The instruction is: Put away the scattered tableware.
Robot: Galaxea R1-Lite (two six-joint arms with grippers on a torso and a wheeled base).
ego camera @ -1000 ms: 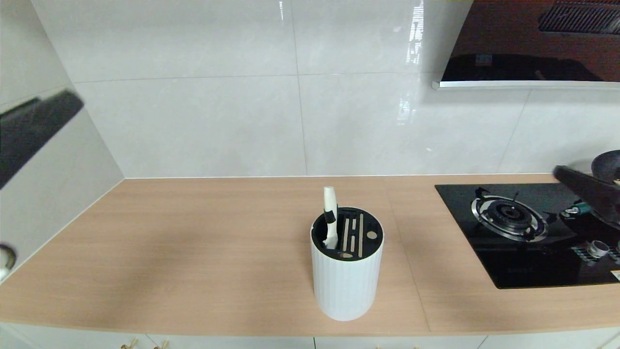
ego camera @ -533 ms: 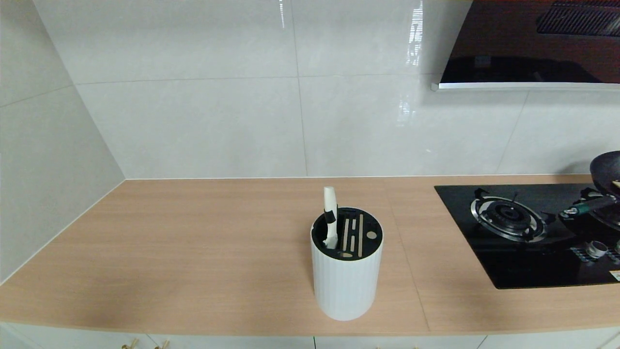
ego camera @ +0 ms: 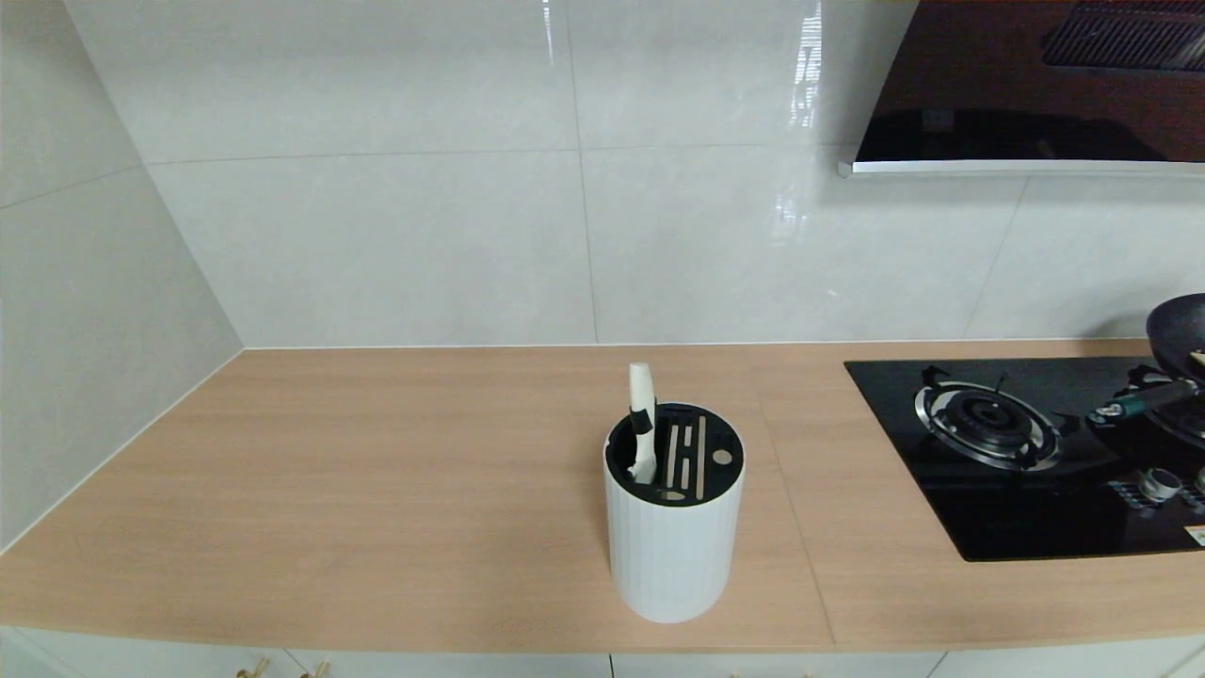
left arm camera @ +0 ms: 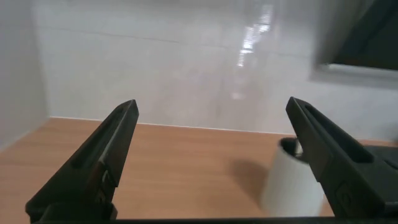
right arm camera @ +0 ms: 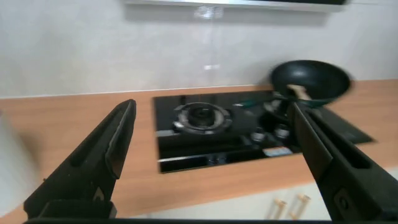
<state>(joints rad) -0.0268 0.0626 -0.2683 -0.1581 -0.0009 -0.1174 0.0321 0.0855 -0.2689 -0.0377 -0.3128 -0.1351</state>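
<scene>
holder: a white ribbed holder (ego camera: 673, 556) stands upright on the wooden counter (ego camera: 377, 471), near its front edge and well apart from the stove (ego camera: 1017, 490) on the right.
utensil: a white-handled utensil (ego camera: 641, 400) with a black band stands in a slot on the left of the holder's black top, handle up.
left gripper: the left gripper (left arm camera: 211, 106) hangs above the counter, fingers spread wide, holding nothing.
right gripper: the right gripper (right arm camera: 211, 106) faces the stove, fingers spread wide, holding nothing.
pan: a dark pan (ego camera: 1181, 330) sits on the stove's far right burner.

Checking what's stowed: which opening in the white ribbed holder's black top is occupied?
The wide left opening, holding the white-handled utensil; the narrow slots and round hole beside it show nothing sticking out.
</scene>
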